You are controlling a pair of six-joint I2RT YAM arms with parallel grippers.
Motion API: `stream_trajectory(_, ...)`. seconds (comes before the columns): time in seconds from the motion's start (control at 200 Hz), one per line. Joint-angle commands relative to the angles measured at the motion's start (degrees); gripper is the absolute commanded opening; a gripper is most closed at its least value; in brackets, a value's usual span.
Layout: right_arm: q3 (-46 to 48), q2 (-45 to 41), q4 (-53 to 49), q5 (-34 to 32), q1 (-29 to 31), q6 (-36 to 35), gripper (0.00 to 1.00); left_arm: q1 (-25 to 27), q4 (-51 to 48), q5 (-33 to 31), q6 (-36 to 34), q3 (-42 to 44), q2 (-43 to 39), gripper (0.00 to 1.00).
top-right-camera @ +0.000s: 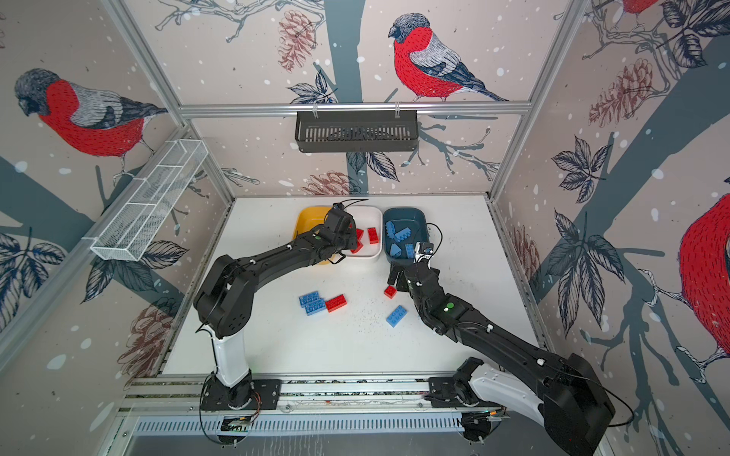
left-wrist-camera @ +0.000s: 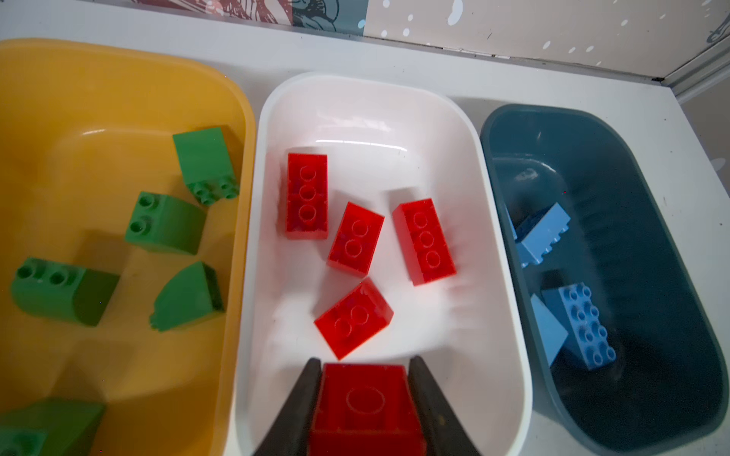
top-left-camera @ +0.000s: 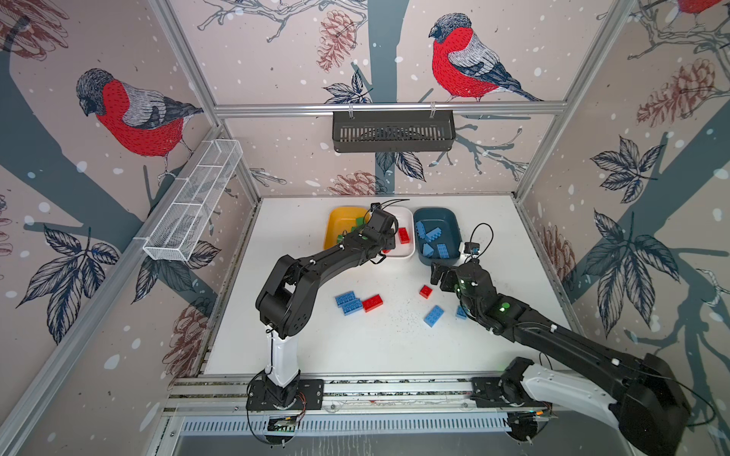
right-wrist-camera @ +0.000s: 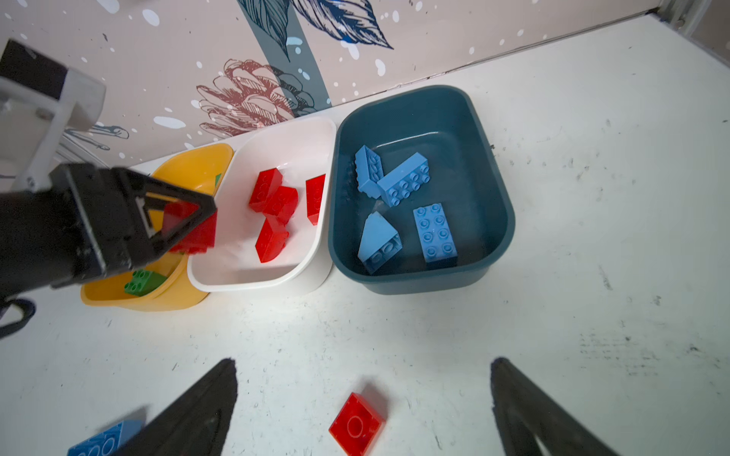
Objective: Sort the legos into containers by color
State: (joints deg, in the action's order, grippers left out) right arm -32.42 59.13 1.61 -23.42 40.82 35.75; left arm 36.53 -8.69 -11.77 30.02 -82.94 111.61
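Sorted so far: yellow tub (left-wrist-camera: 79, 98) has green bricks (left-wrist-camera: 166, 225), white tub (left-wrist-camera: 355, 102) red bricks (left-wrist-camera: 308, 197), teal tub (left-wrist-camera: 632, 237) blue bricks (left-wrist-camera: 584, 327). One held red brick (left-wrist-camera: 363, 402) clamped in left gripper (left-wrist-camera: 365, 361) over white tub; right gripper (right-wrist-camera: 363, 363) wide apart, empty.

We note a white wire mesh basket (top-left-camera: 193, 199) at left. Dark slatted metal basket (top-left-camera: 393, 132) hangs at the back.

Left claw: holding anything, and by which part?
The left claw holds a red lego by two opposite sides, over the white container; the right claw holds nothing.
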Motion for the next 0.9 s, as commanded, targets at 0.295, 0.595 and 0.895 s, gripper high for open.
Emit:
stream_trajectory(0.295,0.2,11.5,0.6,20.6,-0.7,-8.7,0.98,-0.2,-2.0,4.0,1.2,-1.5,-2.4,0.79)
stream_trajectory(0.595,-5.9,25.2,-0.6,23.1,-1.4,-12.3,0.84,-0.6,2.3,4.4,2.8,10.9,-14.7,0.89)
stream_trajectory(0.895,-7.5,28.9,-3.9,21.9,-1.2,-11.4,0.66,-2.3,2.4,2.6,4.9,20.3,-21.1,0.92)
